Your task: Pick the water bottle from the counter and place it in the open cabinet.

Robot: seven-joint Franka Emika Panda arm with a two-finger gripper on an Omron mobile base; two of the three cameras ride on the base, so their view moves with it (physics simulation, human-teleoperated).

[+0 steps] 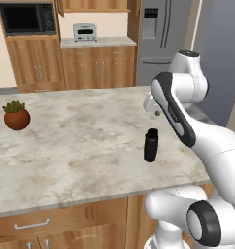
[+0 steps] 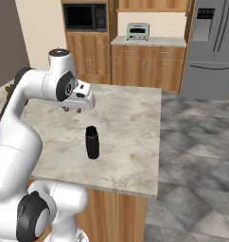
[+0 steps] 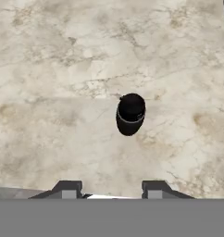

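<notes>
Bottle [image 1: 150, 145] stands upright on the counter [image 1: 80, 141], near its front edge, free of the claw [image 2: 72, 109], which hangs above and behind it with nothing between its wide-open tips. From the hand camera the bottle [image 3: 130, 114] shows top-down: matte black, round, with a slightly narrower cap. On the left base camera a potted plant [image 1: 16, 115] sits well apart at the counter's far left. The right base camera takes in the tiled floor [image 2: 197, 142] beside the counter, the fridge [image 2: 212, 47] and a toaster oven [image 2: 137, 31] beyond.
</notes>
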